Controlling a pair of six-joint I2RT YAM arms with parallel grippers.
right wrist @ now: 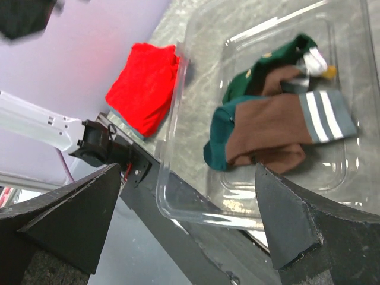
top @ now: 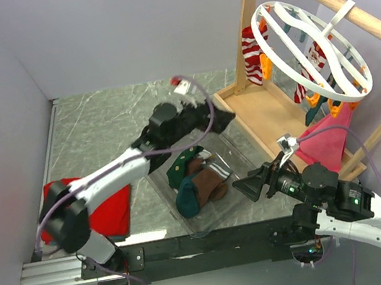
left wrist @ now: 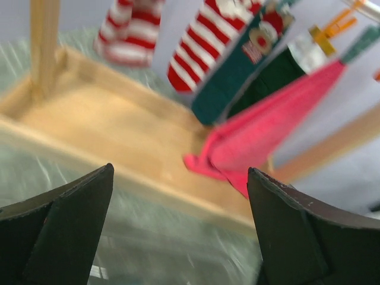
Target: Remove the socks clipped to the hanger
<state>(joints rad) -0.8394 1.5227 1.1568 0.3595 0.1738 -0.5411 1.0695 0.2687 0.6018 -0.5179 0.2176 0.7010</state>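
The right gripper (top: 250, 185) sits just off the clear tray's (top: 162, 191) near-right corner, jaws spread and empty. In the tray two green-and-brown socks (top: 196, 183) lie flat, long axes running near-left to far-right. Over the tray's far edge the left gripper (top: 222, 119) gapes, empty. Beyond the tray, far right, the tilted hanger (top: 336, 95) carries a striped sock (top: 254, 51) and a pink sock (top: 326, 142), both hanging lengthwise downward.

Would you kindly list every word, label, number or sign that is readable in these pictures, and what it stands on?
No text can be read.
Left arm tag: too small.
Right arm tag: too small.
Patch on the hanging green sock: blurred.
White label on a sock in the tray: nothing legible.
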